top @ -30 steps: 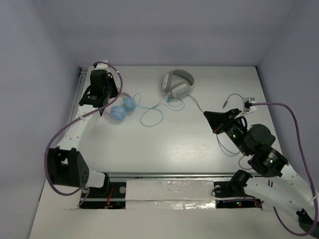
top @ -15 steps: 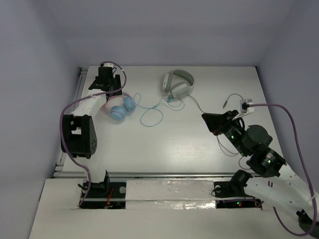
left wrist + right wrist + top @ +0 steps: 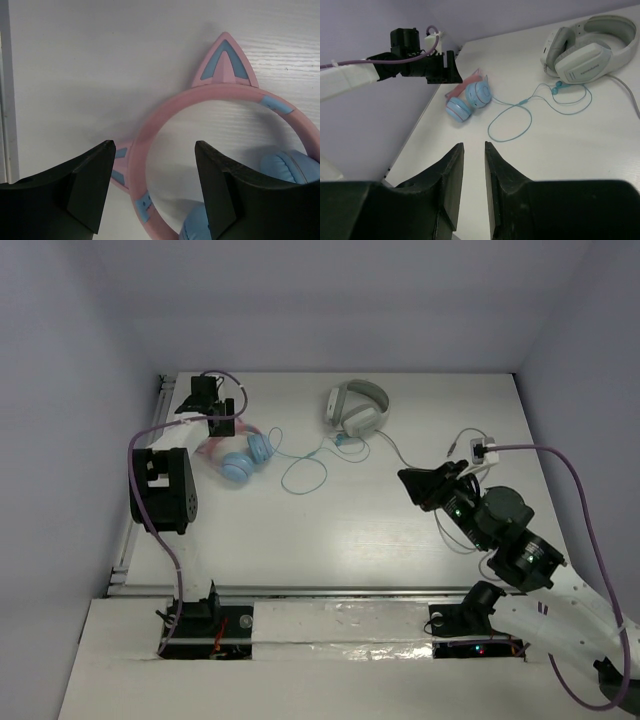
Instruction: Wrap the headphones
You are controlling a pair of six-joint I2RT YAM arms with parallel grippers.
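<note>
- I see my right gripper (image 3: 474,146) at the bottom edge, fingers (image 3: 450,165) only a narrow slit apart, nothing between them.
- Pink-and-blue headphones (image 3: 468,98) lie on the white table (image 3: 570,150) far left, ear cups side by side.
- Left gripper (image 3: 449,72) hangs right over the pink band; I can't tell contact from here.
- Thin blue cable (image 3: 512,120) runs right from the cups, loops once, and ends near the white headphones (image 3: 587,47).
- White headphones lie flat, top right, well apart from the blue pair.
- Grey cable (image 3: 626,92) trails off them to the right edge.
</note>
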